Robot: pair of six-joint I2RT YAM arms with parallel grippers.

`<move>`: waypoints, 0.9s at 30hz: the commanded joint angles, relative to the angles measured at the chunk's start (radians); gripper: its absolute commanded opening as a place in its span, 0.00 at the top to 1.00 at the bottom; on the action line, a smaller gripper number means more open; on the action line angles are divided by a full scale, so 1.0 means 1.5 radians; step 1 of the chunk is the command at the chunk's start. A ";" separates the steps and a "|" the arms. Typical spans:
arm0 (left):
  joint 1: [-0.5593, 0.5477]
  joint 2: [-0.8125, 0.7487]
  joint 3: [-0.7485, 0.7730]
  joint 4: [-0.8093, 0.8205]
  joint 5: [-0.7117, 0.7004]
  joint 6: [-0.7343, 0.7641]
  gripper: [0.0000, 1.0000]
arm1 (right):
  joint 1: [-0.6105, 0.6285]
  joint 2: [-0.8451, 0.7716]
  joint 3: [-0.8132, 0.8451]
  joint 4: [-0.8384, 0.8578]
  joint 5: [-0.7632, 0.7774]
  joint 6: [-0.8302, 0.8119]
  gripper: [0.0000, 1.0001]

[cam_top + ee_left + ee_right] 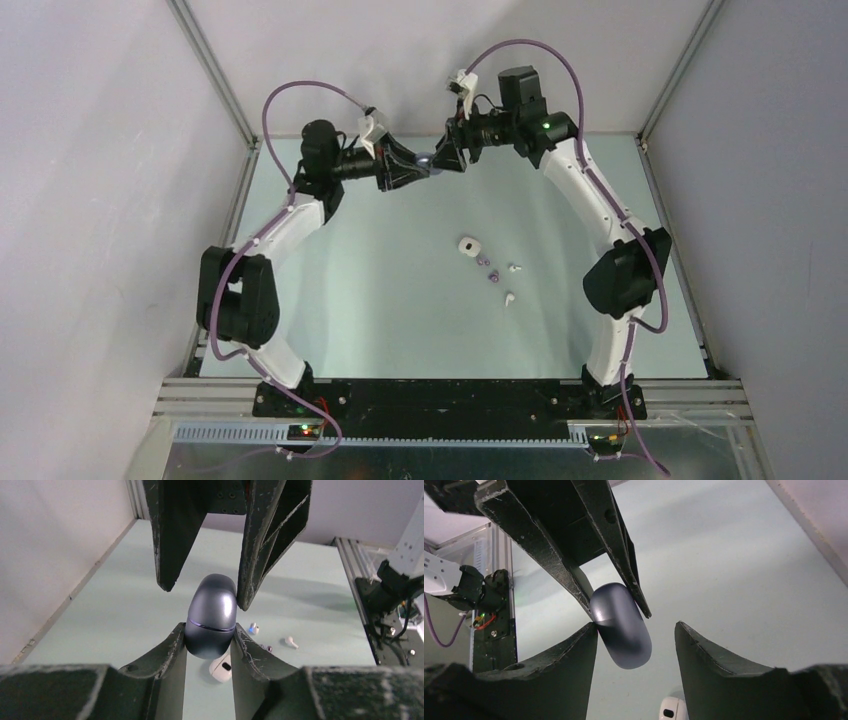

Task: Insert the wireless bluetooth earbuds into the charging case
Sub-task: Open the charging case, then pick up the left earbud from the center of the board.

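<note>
My left gripper (418, 168) is shut on a dark grey-purple charging case (427, 160), held in the air at the back of the table. The case (212, 610) has its lid closed and sits between my left gripper's fingertips (209, 626). My right gripper (636, 624) stands open around the case's (621, 630) free end; one finger touches it and the other stands apart. On the table lie two purple earbuds (482, 262) (492, 277) and two white earbuds (515, 268) (509, 298).
A white charging case (469, 246) rests on the pale green table (350, 300), just left of the earbuds, and shows below my fingers as the white case (220, 669) (672, 710). Aluminium frame rails (215, 70) and grey walls ring the table.
</note>
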 commanded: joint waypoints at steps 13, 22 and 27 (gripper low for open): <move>-0.007 0.028 -0.028 0.395 0.024 -0.281 1.00 | -0.068 0.104 0.239 -0.024 0.089 0.071 0.38; 0.008 0.020 -0.019 0.387 -0.005 -0.358 1.00 | -0.117 0.030 0.173 -0.069 0.058 0.044 0.36; 0.022 -0.012 -0.037 0.363 -0.049 -0.428 1.00 | -0.137 -0.057 -0.021 -0.181 0.064 -0.195 0.38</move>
